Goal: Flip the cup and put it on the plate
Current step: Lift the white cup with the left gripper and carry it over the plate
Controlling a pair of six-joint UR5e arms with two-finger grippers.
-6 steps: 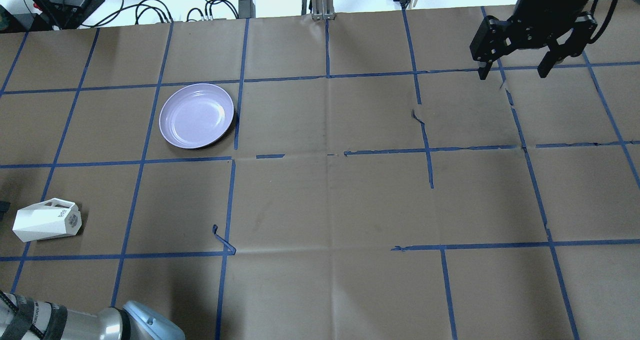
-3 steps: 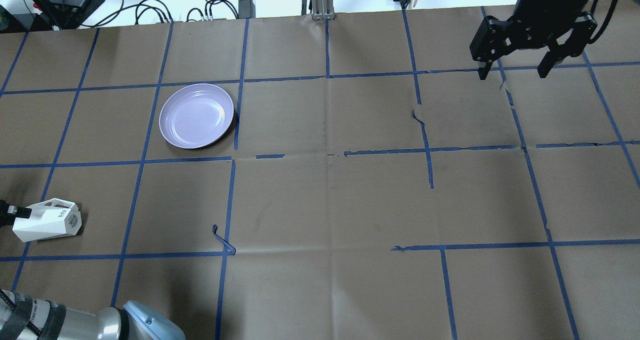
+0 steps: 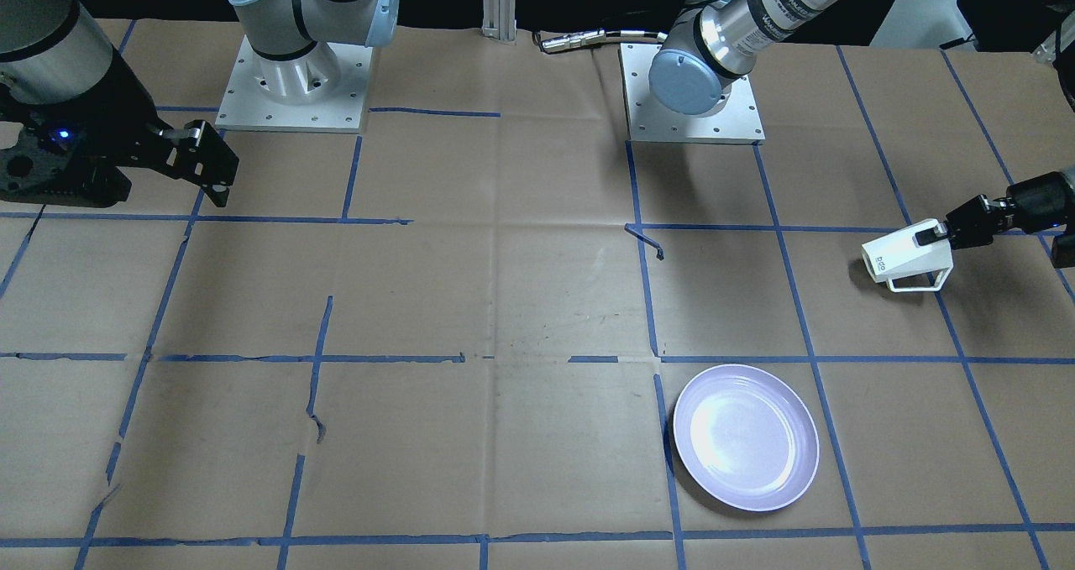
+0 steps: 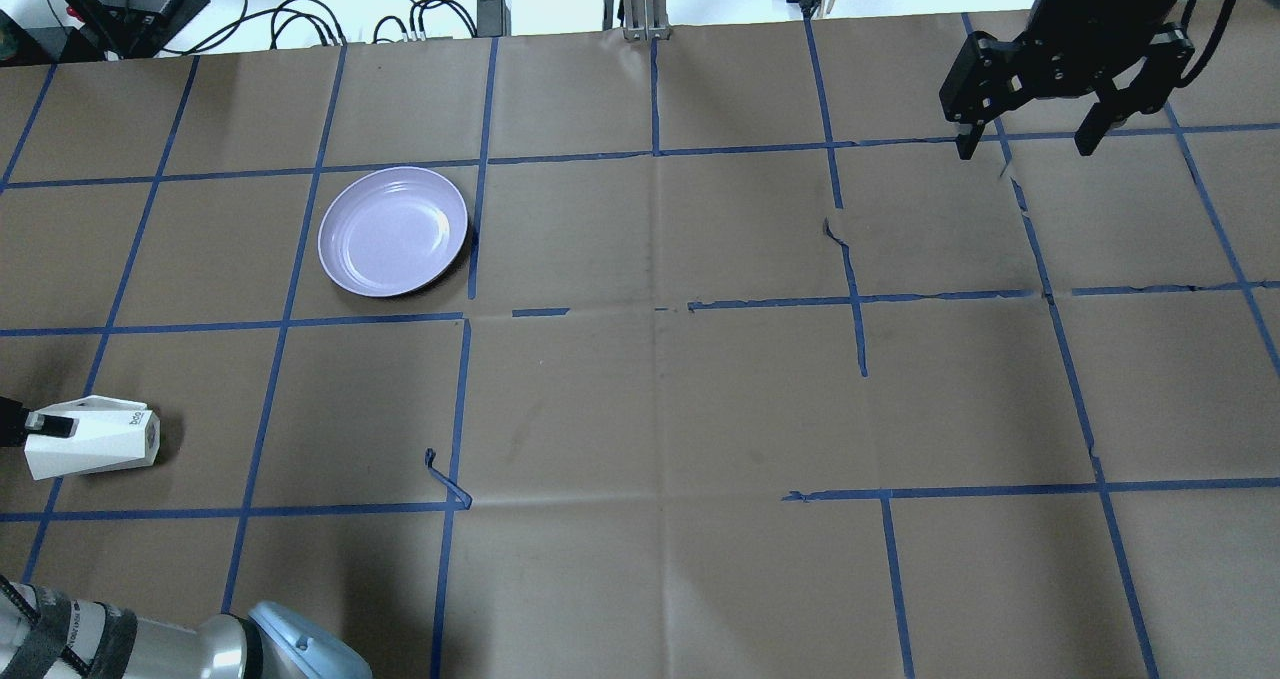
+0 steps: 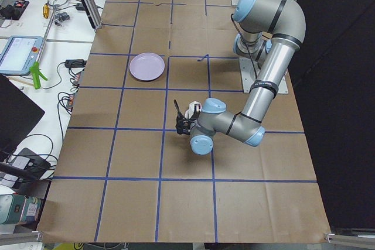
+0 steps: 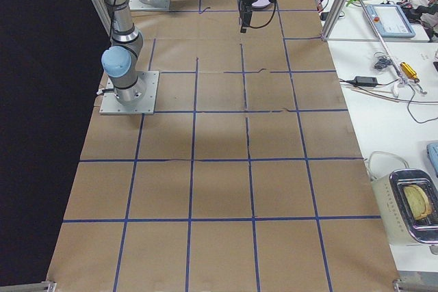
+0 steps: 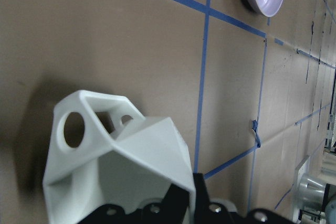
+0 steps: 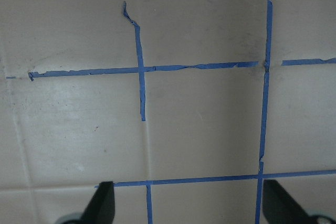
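Note:
The white faceted cup [image 4: 100, 444] lies on its side at the table's left edge, rim toward my left gripper [image 4: 45, 426], dark logo facing the table's middle. The left gripper is shut on the cup's rim wall, one black finger [image 3: 930, 235] on the outside; the other finger is hidden. The left wrist view shows the cup [image 7: 121, 166] close up with its open handle. The lavender plate [image 4: 393, 230] sits empty farther out and to the right; it also shows in the front view [image 3: 746, 436]. My right gripper [image 4: 1025, 144] hovers open and empty at the far right.
Brown paper with blue tape grid lines covers the table [image 4: 660, 409]. Cables and power bricks [image 4: 300, 14] lie beyond the far edge. Both arm bases [image 3: 693, 91] stand at the near edge. A torn tape curl [image 4: 445, 479] sticks up near the cup's square.
My left gripper came in from the left edge and took hold of the cup's rim. The cup has rolled, its handle now turned to the far side. The right arm has not moved.

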